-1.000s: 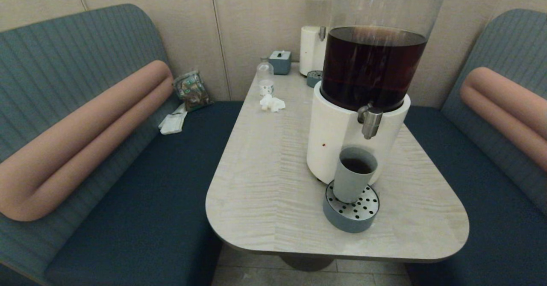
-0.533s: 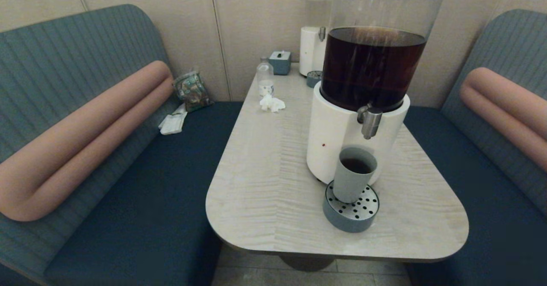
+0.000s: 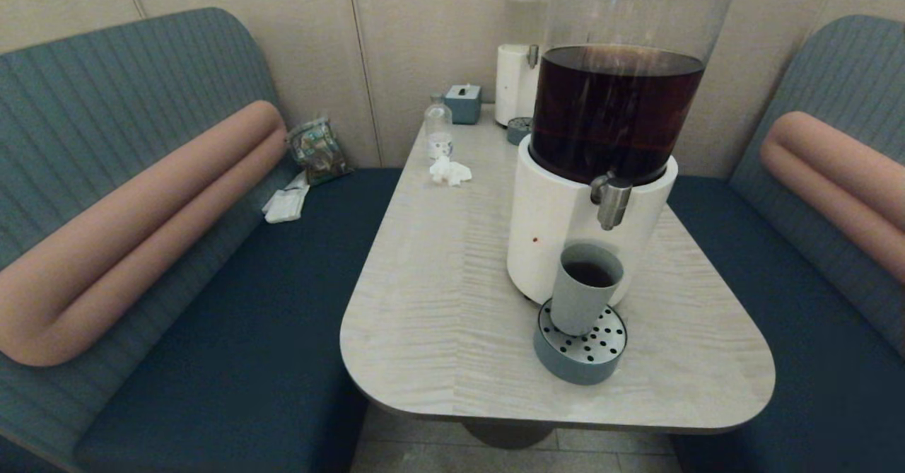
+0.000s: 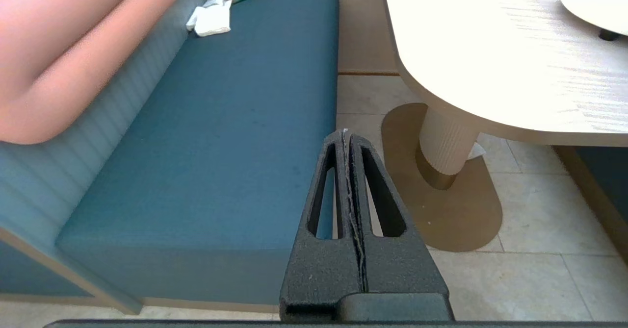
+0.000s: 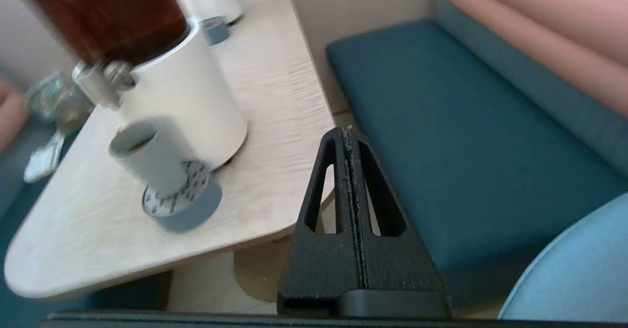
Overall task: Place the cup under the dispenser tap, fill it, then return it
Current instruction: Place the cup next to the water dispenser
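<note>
The small matte grey-blue tapered cup (image 3: 585, 289) stands upright on the round blue-grey drip tray with perforated steel top (image 3: 581, 349), directly below the short brushed-steel dispenser tap (image 3: 612, 201) of the big white-based dispenser (image 3: 558, 240) whose clear tank holds dark brown liquid. Dark liquid shows inside the cup.

Neither arm appears in the head view. The right end effector (image 5: 349, 134) is held out in front of the pale wood-grain counter's near edge, its two black fingers pressed together with nothing between them; the cup (image 5: 147, 154) lies well apart from it, across the counter corner. The left end effector (image 4: 346, 137) is held out in front of the counter and the left bench seat, fingers likewise closed flat against each other and empty.

The tray sits near the counter's rounded front edge. Bare counter surface spreads to the cup's left and right.
</note>
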Controlling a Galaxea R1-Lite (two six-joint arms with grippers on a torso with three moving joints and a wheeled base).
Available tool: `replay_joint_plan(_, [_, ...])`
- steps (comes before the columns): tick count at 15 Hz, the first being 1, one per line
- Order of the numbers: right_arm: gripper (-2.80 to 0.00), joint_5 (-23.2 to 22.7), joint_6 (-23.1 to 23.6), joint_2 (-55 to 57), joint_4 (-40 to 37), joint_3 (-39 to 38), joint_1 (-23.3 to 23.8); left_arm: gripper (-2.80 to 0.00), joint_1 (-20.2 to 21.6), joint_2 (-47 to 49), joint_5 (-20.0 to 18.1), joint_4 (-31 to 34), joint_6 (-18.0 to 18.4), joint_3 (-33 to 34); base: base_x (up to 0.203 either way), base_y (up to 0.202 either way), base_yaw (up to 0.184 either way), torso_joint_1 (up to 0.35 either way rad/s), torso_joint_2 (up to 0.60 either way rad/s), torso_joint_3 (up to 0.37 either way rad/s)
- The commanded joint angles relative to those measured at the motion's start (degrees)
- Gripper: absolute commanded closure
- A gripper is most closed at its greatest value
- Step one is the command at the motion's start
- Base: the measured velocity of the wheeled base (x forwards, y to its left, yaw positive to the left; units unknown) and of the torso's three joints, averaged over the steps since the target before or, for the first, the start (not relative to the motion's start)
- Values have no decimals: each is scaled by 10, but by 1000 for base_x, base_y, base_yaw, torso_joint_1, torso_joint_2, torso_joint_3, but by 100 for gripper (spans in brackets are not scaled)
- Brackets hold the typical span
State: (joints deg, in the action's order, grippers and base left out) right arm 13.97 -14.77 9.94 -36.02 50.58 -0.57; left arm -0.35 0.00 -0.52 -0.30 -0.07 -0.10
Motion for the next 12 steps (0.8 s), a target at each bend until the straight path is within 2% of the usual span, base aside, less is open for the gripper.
replay_joint_plan(1, [0, -13, 54, -56, 29, -46, 3, 0, 0, 0, 0, 0, 0, 0, 0, 0, 0, 0, 0, 0])
replay_joint_plan(4, [0, -11, 148, -88, 174, -131, 5, 0, 0, 0, 0, 0, 0, 0, 0, 0, 0, 0, 0, 0])
replay_joint_plan(7, [0, -1, 277, -94, 428, -330, 5, 0, 0, 0, 0, 0, 0, 0, 0, 0, 0, 0, 0, 0])
replay_joint_plan(8, [0, -1, 307, -95, 478, -386, 5, 0, 0, 1, 0, 0, 0, 0, 0, 0, 0, 0, 0, 0])
replay_joint_plan(10, [0, -7, 327, -98, 528, -461, 5, 0, 0, 0, 0, 0, 0, 0, 0, 0, 0, 0, 0, 0])
replay_joint_plan(12, [0, -34, 325, -99, 533, -499, 5, 0, 0, 0, 0, 0, 0, 0, 0, 0, 0, 0, 0, 0])
